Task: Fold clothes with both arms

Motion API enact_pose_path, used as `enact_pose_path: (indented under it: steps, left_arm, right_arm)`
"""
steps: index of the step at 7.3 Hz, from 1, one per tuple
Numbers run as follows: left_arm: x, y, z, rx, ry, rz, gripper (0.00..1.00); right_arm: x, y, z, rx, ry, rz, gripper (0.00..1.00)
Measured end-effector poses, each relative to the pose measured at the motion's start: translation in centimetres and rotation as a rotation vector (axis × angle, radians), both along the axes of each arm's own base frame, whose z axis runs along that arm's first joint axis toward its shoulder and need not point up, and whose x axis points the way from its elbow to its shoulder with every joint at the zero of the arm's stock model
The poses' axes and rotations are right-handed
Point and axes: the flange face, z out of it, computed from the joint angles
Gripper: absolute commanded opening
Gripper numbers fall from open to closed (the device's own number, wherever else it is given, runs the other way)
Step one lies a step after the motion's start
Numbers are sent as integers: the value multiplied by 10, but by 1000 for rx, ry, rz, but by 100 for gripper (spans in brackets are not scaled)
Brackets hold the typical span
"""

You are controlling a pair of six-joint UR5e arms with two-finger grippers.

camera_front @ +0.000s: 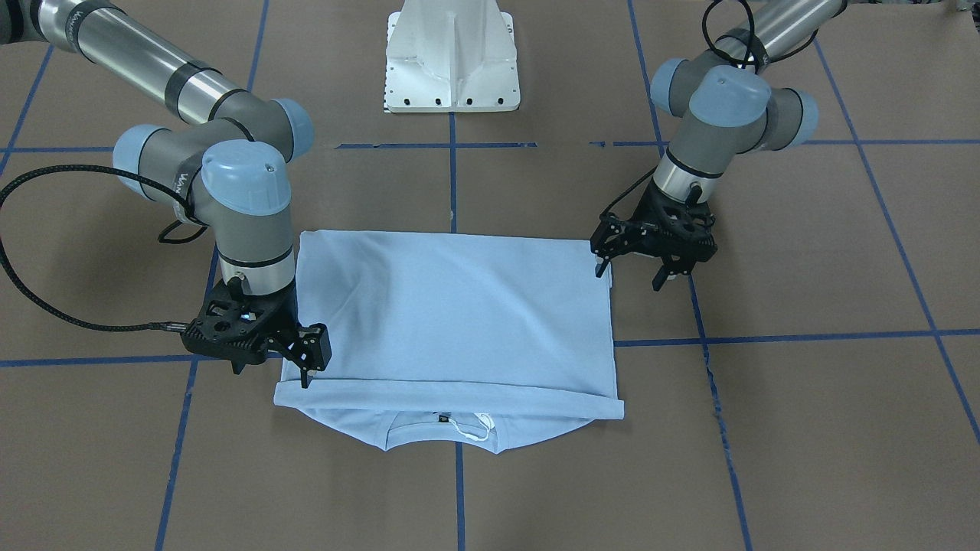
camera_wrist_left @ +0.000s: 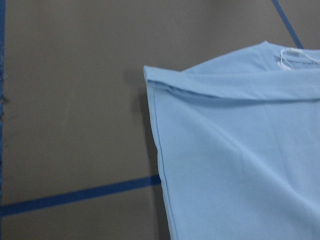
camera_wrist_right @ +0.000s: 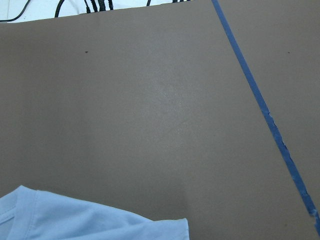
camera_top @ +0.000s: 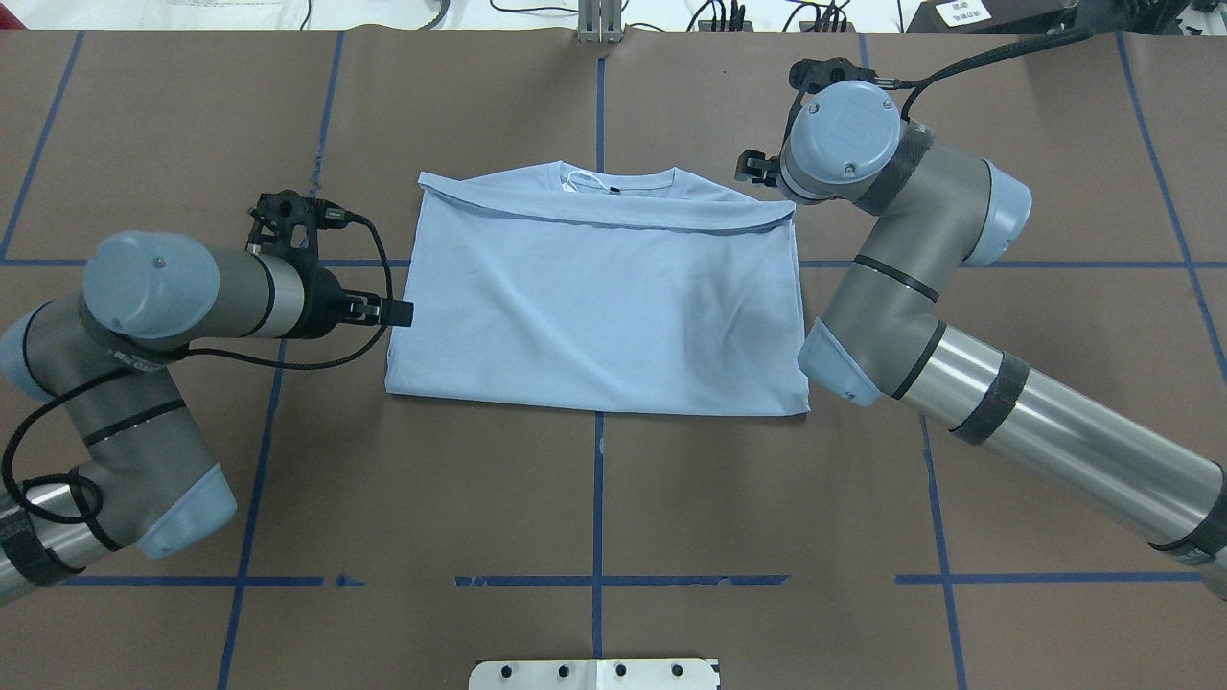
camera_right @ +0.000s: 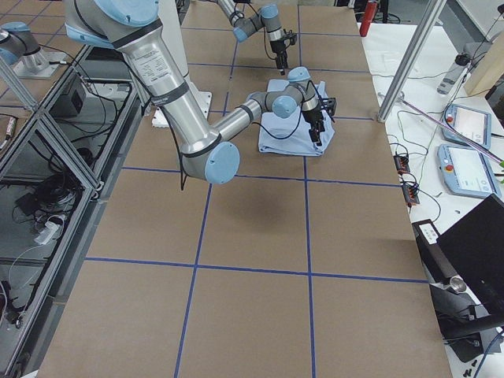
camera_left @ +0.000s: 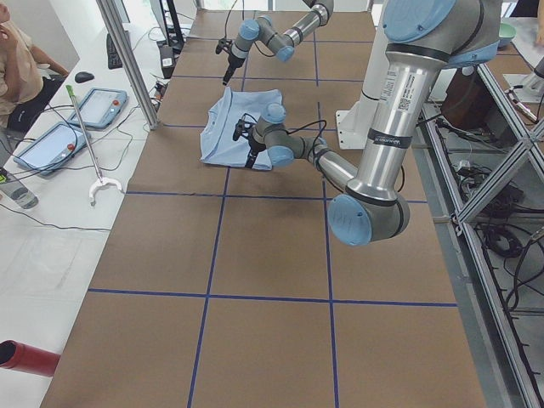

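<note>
Shirt folded once on the counter; left tool and right tool spread, empty. Next, you likely regrasp its side edges.

Light blue T-shirt on brown table — blue tape grid.

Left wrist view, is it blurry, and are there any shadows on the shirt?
Left wrist view: slightly soft, T-shirt edge casting a narrow shadow on the table. Overhead view: a faint shadow on the T-shirt beside the right arm.
</note>
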Motion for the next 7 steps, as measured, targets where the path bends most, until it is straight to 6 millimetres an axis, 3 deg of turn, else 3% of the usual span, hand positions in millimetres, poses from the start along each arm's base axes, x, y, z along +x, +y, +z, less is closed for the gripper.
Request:
enact_pose_path:
  steps: [2,3,4,5,7]
  left_arm:
    - [29,35,9,-62,22,-12,47]
    - [34,41,11,-75,25,-13,46]
    - [37,44,12,-81,24,-11,28]
    - [38,45,13,-84,24,-11,0]
    - [38,45,14,-87,23,-13,0]
  right_arm:
    - [0,0,1,0,1,0,100]
    - [0,0,1,0,1,-1,100]
    - [0,0,1,0,1,0,100]
    - [0,0,1,-1,1,0,100]
    - [0,0,1,0,1,0,100]
